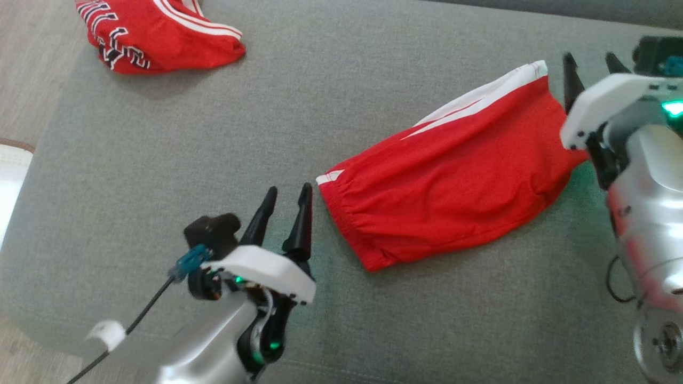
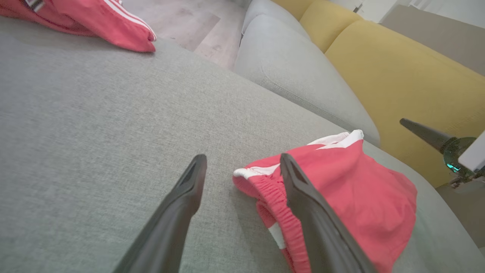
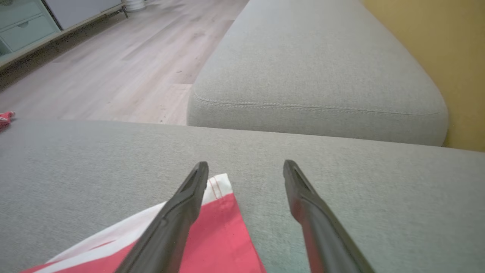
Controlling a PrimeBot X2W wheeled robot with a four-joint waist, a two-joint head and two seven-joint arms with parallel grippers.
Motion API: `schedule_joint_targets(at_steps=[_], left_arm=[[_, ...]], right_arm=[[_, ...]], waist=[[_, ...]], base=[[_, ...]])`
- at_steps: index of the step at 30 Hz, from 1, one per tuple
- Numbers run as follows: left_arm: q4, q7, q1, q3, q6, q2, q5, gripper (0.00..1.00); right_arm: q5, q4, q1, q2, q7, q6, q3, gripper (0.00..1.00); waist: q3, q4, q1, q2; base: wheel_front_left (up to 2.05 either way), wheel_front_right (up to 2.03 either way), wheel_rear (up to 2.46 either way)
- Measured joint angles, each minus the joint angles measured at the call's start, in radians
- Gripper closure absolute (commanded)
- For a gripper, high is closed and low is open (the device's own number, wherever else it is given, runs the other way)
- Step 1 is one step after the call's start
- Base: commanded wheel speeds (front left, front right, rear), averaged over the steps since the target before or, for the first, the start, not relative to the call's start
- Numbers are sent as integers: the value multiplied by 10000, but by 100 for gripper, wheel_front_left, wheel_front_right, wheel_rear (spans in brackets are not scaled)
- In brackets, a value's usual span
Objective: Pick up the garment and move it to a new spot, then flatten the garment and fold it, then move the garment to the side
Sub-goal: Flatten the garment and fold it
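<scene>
The garment (image 1: pixel 448 176) is a pair of red shorts with white side stripes, lying folded on the grey sofa cushion (image 1: pixel 213 133), right of centre. My left gripper (image 1: pixel 288 194) is open just left of the elastic waistband, with nothing between its fingers. In the left wrist view the waistband end of the garment (image 2: pixel 341 197) lies partly behind the right finger of my left gripper (image 2: pixel 242 161). My right gripper (image 1: pixel 589 61) is open beside the garment's white-edged far corner. In the right wrist view that corner of the garment (image 3: pixel 219 227) lies under the left finger of my right gripper (image 3: pixel 245 167).
A second red garment with lettering (image 1: pixel 155 34) lies bunched at the cushion's far left corner. Another grey cushion (image 3: pixel 322 68) and a yellow sofa back (image 2: pixel 398 72) lie beyond. Wooden floor (image 3: pixel 106 68) runs along the cushion's left edge.
</scene>
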Motion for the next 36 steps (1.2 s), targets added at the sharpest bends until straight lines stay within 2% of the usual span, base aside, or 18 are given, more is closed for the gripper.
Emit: schedule_joint_targets(at_steps=[6,10,16,17,18,19,20,21,22,25,30,36], left_arm=[[-1319,-44,874,779,619,548,629,0],[-1969,-46,1530,1396,917,656,957,0],[-2429,-46,2199,2079,1055,788,1358,0],[-2491,-46,2265,2171,1053,788,1411,0],[-2529,-46,2311,2222,1053,796,1413,0],[-2554,-46,2333,2249,1053,807,1450,0],[-2598,-46,2358,2284,1053,809,1488,0],[-2638,-46,2388,2313,1053,807,1488,0],[-2648,-46,2430,2353,1051,807,1494,0],[-2654,-48,2521,2499,1051,815,1593,0],[-2685,-61,2520,2552,1039,815,1728,0],[-2694,-71,2780,2694,1037,903,1749,0]], right_arm=[[525,535,332,-481,617,0,694,0],[957,763,689,-552,1122,0,1162,0],[1718,777,814,-734,1785,0,1743,0],[1847,744,812,-756,1900,0,1831,6],[1990,690,811,-779,2033,0,1927,23],[2150,650,811,-790,2159,0,2034,56],[2330,600,811,-794,2330,0,2132,71],[2535,550,811,-790,2522,0,2211,91],[2727,493,814,-780,2681,0,2303,100],[3233,221,895,-746,2847,0,2529,100],[3774,-295,1374,-738,2439,0,2732,100],[4723,-1358,2261,-706,1465,0,2876,100]], waist=[[-119,52,0,0],[-9,163,1,0],[170,418,0,0],[181,454,0,0],[186,488,0,0],[183,512,1,0],[172,526,1,0],[157,532,1,0],[138,531,0,0],[86,461,1,0],[-18,209,2,0],[-428,-633,1,0]], base=[[0,0,0],[0,0,0],[0,0,0],[0,0,0],[0,0,0],[0,0,0],[0,0,0],[0,0,0],[0,0,0],[0,0,0],[0,0,0],[0,0,0]])
